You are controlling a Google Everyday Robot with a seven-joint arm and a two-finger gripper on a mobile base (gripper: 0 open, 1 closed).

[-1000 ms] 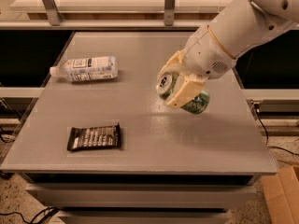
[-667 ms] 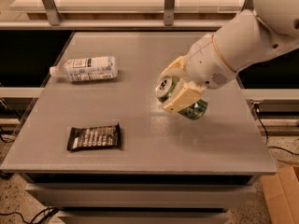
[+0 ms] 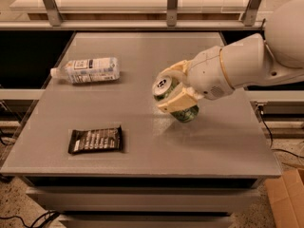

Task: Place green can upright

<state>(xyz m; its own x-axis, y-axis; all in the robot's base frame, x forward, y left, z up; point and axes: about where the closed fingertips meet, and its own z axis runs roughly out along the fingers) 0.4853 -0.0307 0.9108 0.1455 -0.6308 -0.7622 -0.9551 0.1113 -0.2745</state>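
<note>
The green can (image 3: 183, 112) is held tilted, its silver top (image 3: 163, 86) with the pull tab facing up and to the left, its green base low near the grey table (image 3: 142, 146). My gripper (image 3: 172, 88) is shut on the can, with one cream finger (image 3: 178, 102) across the can's front and the other behind its top. The white arm reaches in from the right. Whether the can's base touches the table cannot be told.
A clear plastic bottle with a white label (image 3: 88, 71) lies on its side at the table's left rear. A dark snack packet (image 3: 96, 140) lies flat at the front left. A cardboard box (image 3: 287, 198) sits on the floor at the right.
The arm has swung lower and more level from the right. The gripper with the can has shifted slightly left, and the can is tipped a little more toward upright.
</note>
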